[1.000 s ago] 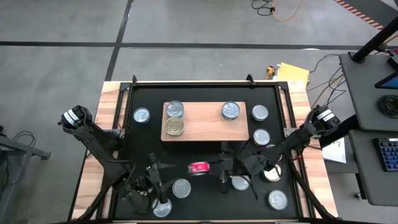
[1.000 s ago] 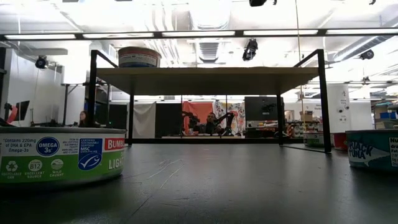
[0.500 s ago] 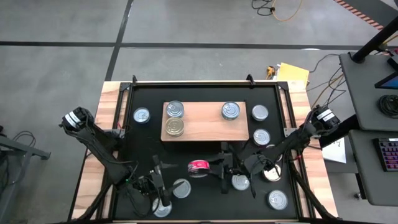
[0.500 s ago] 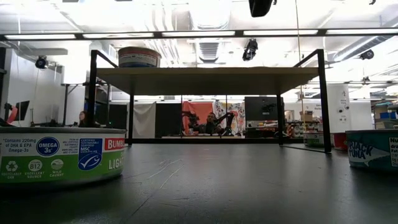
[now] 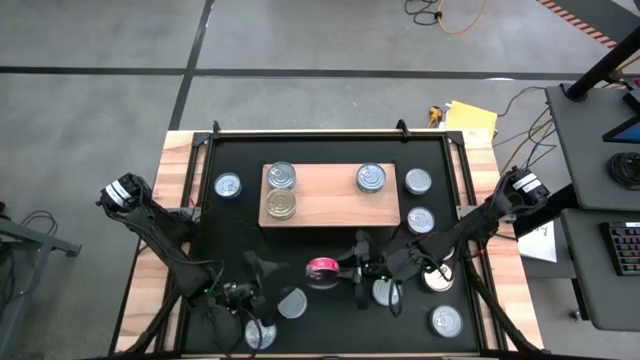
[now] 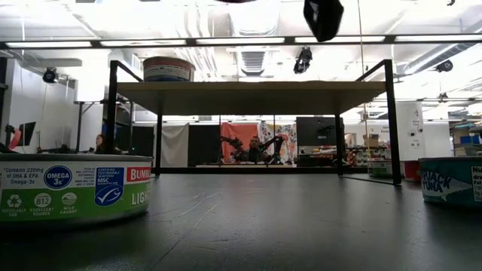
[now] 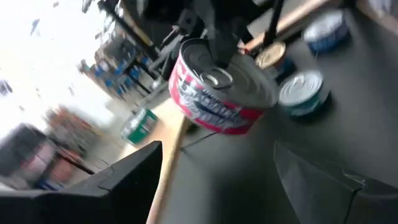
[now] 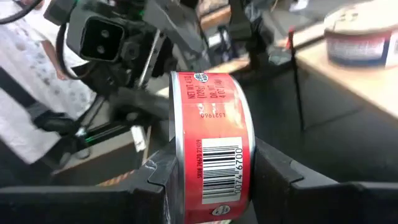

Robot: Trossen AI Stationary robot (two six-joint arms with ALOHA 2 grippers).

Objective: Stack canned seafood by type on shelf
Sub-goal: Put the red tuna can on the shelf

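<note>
the right tool (image 5: 338, 270) is clamped on a red-labelled tin (image 5: 321, 267), holding it on edge well above the black surface (image 5: 330, 145), at about 6 o'clock from the shelf (image 5: 328, 195); in the right wrist view the two dark fingers (image 8: 283, 174) press against the tin's flat ends with its barcode side facing the camera. the left tool (image 5: 262, 308) sits at about 7 o'clock from the shelf, near the front edge of the surface, its fingers spread wide and holding nothing; it is beside a silver tin (image 5: 291, 302), with another tin (image 5: 259, 334) just below it. from above i count twelve tins in all. three sit on the light-wood shelf: two at its 9 o'clock end, one silver-lidded (image 5: 282, 176) and one gold-lidded (image 5: 281, 204), and one silver (image 5: 371, 178) toward its 3 o'clock end. one is gripped. eight lie on the black surface: one (image 5: 228, 185) at 9 o'clock of the shelf, two (image 5: 418, 181) (image 5: 421, 220) at 3 o'clock of it, and five along the front, including a tin (image 5: 384, 293) under the right arm, a gold-lidded one (image 5: 437, 278) and one (image 5: 445, 321) at 5 o'clock. the low view shows a green-labelled tin (image 6: 74, 187) close up.
</note>
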